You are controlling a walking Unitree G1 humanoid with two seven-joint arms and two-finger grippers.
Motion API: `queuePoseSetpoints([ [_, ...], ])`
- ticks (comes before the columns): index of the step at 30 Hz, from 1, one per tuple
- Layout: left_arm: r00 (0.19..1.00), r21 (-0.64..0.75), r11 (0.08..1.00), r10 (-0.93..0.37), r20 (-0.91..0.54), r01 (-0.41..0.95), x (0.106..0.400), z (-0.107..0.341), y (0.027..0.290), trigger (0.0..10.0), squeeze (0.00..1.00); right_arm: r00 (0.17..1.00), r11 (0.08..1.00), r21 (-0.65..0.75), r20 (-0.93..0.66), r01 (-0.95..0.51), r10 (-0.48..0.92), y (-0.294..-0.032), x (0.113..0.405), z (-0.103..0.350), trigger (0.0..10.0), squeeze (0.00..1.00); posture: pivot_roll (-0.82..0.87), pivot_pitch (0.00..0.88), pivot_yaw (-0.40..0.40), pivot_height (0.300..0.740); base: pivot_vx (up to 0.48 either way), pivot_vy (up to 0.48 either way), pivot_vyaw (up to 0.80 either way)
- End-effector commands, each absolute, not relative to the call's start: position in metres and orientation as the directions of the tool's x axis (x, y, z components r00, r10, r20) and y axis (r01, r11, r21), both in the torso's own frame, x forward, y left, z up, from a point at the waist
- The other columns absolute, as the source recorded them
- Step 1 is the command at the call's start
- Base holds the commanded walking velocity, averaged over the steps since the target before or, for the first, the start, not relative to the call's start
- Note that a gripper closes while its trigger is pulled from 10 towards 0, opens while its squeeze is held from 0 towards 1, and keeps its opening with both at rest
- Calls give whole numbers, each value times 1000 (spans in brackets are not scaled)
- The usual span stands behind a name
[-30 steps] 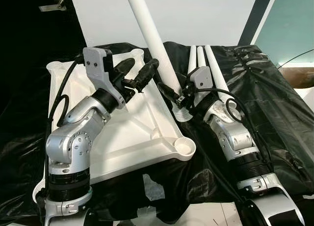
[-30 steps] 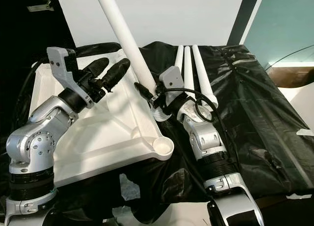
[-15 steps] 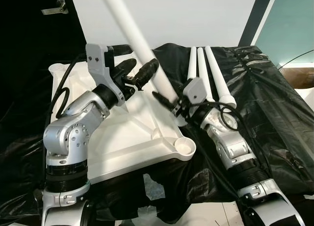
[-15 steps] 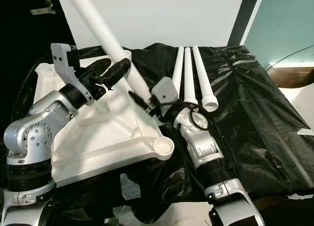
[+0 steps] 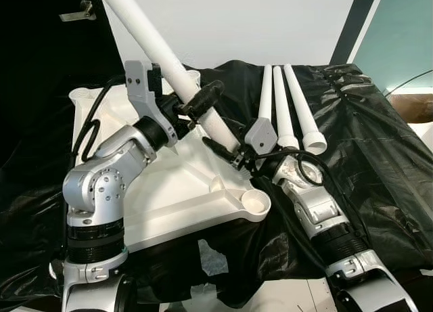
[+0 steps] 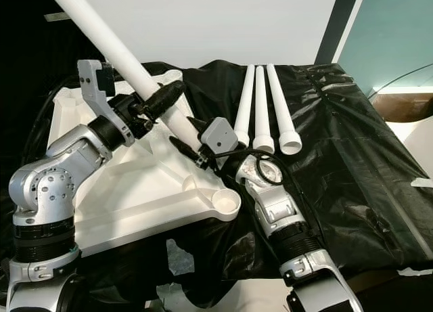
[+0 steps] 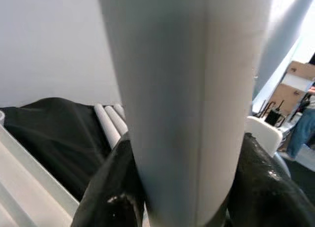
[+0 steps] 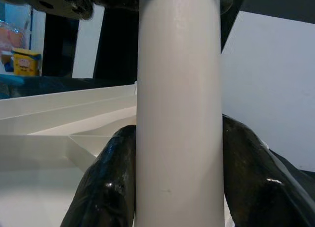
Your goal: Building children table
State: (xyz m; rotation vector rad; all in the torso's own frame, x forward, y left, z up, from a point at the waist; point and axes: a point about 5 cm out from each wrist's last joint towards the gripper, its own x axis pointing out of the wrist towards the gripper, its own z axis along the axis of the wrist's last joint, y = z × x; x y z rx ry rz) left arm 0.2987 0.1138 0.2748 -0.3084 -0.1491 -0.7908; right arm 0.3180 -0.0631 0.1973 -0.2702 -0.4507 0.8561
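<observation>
1. Fingers of the right tool [image 5: 227, 149] are clenched on the lower part of a long white table leg [image 5: 160, 45], one black finger [image 8: 106, 182] on each side of the tube, as the right wrist view shows.
2. Higher up the same leg, the left tool [image 5: 193, 109] also grasps it; its fingers [image 7: 106, 192] press against both sides of the tube.
3. From the right tool the leg slants up and away toward the robot's left, past the left tool, and runs out of the top of the picture in front of the pale wall [image 5: 270, 21].
4. Under both tools lies the white tabletop [image 5: 169, 190], upside down, with raised rims and ribs facing up.
5. Just beside the right tool, nearer the robot, is a round leg socket [image 5: 256, 202] at the tabletop's corner; the leg's lower end sits just above the rim near it, and whether it touches cannot be told.
6. Beyond the right tool, three more white legs [image 5: 287, 102] lie side by side, with small gaps between them, their wider open ends toward the robot.
7. Everything rests on a surface draped in crumpled black plastic sheeting [image 5: 379, 156].
</observation>
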Motion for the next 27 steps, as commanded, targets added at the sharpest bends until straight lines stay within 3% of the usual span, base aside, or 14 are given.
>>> queuePoseSetpoints([
  [1,661,-192,633,-706,253,750,294,277,106,0,0,562,623,-420,274,-660,781,-59,319,199,10000,0,135,17,0,740,0,0,0],
  [6,675,-180,652,-696,244,737,292,280,99,0,0,590,643,-410,266,-647,762,-60,322,198,10000,0,139,20,-3,740,0,0,0],
  [7,680,-176,658,-693,240,732,292,280,97,10000,0,598,650,-404,264,-644,757,-60,324,198,10000,1000,139,20,-3,740,0,0,0],
  [16,748,-154,738,-614,252,657,297,294,82,10000,0,665,690,-370,216,-621,715,-58,332,203,10000,1000,143,24,-13,740,0,0,0],
  [17,769,-160,759,-587,253,631,300,295,81,10000,0,680,698,-342,193,-629,707,-55,334,203,10000,0,146,23,-17,740,0,0,0],
  [19,835,-175,825,-490,251,537,310,298,81,10000,0,725,728,-321,154,-606,671,-44,338,205,10000,0,146,24,-18,740,0,0,0],
  [27,887,-224,867,-390,249,444,315,304,74,10000,0,787,769,-366,139,-524,602,-31,344,206,10000,0,156,23,-22,740,0,0,0],
])
